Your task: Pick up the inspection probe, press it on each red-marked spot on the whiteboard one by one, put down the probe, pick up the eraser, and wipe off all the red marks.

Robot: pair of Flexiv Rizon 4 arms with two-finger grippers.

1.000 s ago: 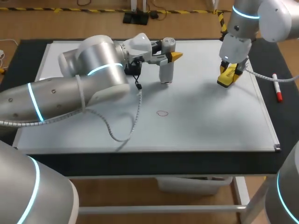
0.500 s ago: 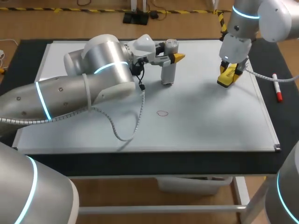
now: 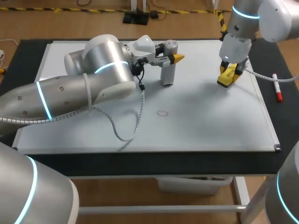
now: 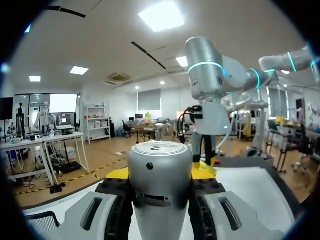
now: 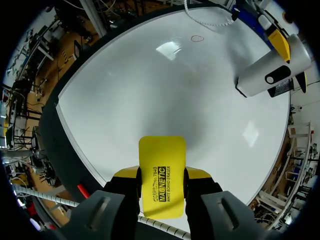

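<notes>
Left claw [image 3: 172, 57] grips the one probe [image 3: 167, 72] upright; right claw [image 3: 227, 74] grips the one eraser [image 5: 161, 182]; one red ring [image 3: 162, 113] marks the whiteboard [image 3: 210, 121].

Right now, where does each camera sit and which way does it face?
Head: above and behind, looking down on the whiteboard; left arm and right arm enter from the sides.
Left wrist: looks out along the left pincer, shut on the probe, across the whiteboard toward my right arm.
Right wrist: looks down past the right pincer, shut on the eraser, onto the whiteboard.
Shared: head and right wrist both show the probe and the red mark.
</notes>
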